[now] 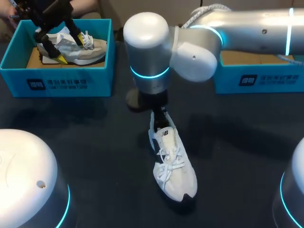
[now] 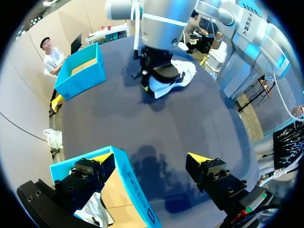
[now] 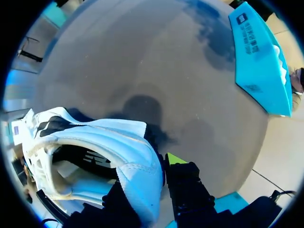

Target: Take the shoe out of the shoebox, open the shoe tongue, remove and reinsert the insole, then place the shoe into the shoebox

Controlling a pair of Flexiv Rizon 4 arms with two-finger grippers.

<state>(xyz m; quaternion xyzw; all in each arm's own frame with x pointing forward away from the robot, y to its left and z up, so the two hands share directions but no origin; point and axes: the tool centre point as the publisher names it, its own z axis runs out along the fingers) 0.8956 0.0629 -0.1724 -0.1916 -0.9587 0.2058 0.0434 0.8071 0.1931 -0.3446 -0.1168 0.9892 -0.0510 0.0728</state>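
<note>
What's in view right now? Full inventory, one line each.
white shoe: one, white with black trim, mid-table, heel toward the far side
boxed shoe: one, white and beige, inside the left shoebox
left shoebox: one, cyan, far left of the table
right shoebox: one, cyan, far right, partly hidden by the right arm
table: one, dark, under everything
left gripper: one, black with yellow tips, open over the boxed shoe
right gripper: one, black with yellow tips, clamped on the white shoe's heel

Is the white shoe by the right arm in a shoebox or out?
Out: the white shoe is held by the heel in the right gripper, apart from the left shoebox and the right shoebox.
</note>
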